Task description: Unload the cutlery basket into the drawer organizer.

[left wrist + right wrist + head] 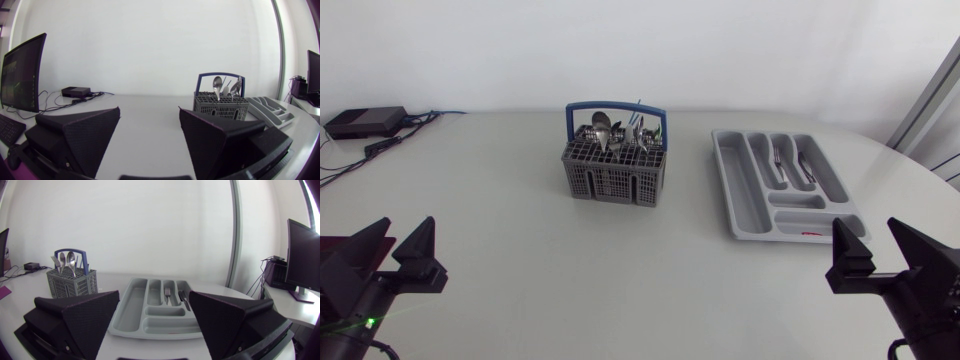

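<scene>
A grey cutlery basket (614, 168) with a blue handle stands at the table's middle back, holding several spoons and other cutlery upright. It also shows ahead of my left gripper as the basket (220, 104) and as the basket (72, 280). The grey drawer organizer (760, 200) lies to its right, with a fork and a knife in two of its long compartments. The organizer (135, 307) lies just ahead of my right gripper (154, 312), which stands open and empty. My left gripper (149, 131) is open and empty too. In the head view the left gripper (395, 250) and the right gripper (880, 245) sit at the near corners.
A small black box (365, 122) with cables lies at the back left corner of the table. The table's right edge curves in behind the organizer.
</scene>
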